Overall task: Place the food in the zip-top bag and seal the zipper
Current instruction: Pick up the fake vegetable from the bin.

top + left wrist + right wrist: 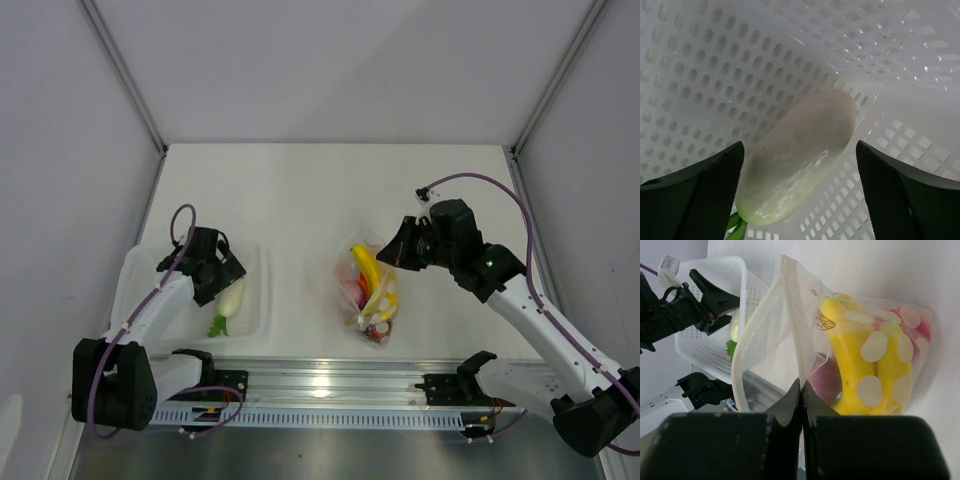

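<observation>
Radish (231, 298) in tray (255, 300), left hand (800, 150) released, banana (837, 340) in bag (770, 325), right hand (802, 390) pinching bag

ROBOTICS LAB, TEST CELL: Two white robot arms, the left arm (150, 310) and the right arm (545, 325), stand bolted to an aluminium rail (330, 378) at the near edge of a plain white table (300, 190). Blank pale panels (60, 150) set in metal frame posts (120, 70) wall the table in on three sides. Purple cables (480, 177) loop along the arms. The goods on the table are props: a toy radish (231, 297) in a perforated white plastic tray (255, 290), and a toy banana (366, 266) inside a clear zip-top bag (380, 300).
</observation>
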You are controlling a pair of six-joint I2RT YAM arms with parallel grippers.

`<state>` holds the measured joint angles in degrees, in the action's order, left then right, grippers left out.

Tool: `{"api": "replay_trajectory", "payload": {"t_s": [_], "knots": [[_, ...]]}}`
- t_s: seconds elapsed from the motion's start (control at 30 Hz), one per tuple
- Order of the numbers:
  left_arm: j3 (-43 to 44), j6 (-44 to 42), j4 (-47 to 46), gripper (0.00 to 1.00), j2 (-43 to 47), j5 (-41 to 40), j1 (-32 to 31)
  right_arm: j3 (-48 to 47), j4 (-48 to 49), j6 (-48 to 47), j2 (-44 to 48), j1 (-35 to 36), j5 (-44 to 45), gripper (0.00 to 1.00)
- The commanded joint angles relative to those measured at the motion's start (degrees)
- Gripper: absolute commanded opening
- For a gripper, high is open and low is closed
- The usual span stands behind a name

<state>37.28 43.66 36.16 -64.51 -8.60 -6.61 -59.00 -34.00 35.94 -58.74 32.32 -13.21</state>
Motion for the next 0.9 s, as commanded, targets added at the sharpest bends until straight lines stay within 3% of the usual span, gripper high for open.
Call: {"api": "replay_trajectory", "payload": {"t_s": [0.0,0.37,0.47,0.57,0.6,0.7,0.87], "knots": [[-1.1,3.0,-2.1,0.92,0.5,2.4,-0.1,0.2,1.8,-0.3,1.3,-0.2,-0.8,0.00],[-4.5,8.0,-0.4,0.82,0.8,1.5,-0.6,0.1,2.2,0.4,1.3,-0.2,-0.9,0.00],[-4.8,8.5,0.0,0.72,1.8,0.8,-0.6,0.0,2.3,0.5,1.3,-0.2,-0.9,0.00],[-3.7,8.4,1.6,0.44,4.1,-0.7,-0.6,-0.1,2.2,0.6,1.6,-0.2,-0.9,0.00],[-2.7,8.4,2.2,0.27,4.9,-1.1,-0.6,-0.1,2.0,0.6,1.6,-0.2,-0.8,0.00],[0.5,7.4,5.0,0.00,8.0,-1.5,-0.6,-0.2,2.0,0.8,1.7,-0.1,-0.8,0.00],[6.5,2.1,4.6,0.00,13.9,5.8,-0.6,-0.3,1.9,0.9,1.8,-0.2,-0.6,0.00]]}}
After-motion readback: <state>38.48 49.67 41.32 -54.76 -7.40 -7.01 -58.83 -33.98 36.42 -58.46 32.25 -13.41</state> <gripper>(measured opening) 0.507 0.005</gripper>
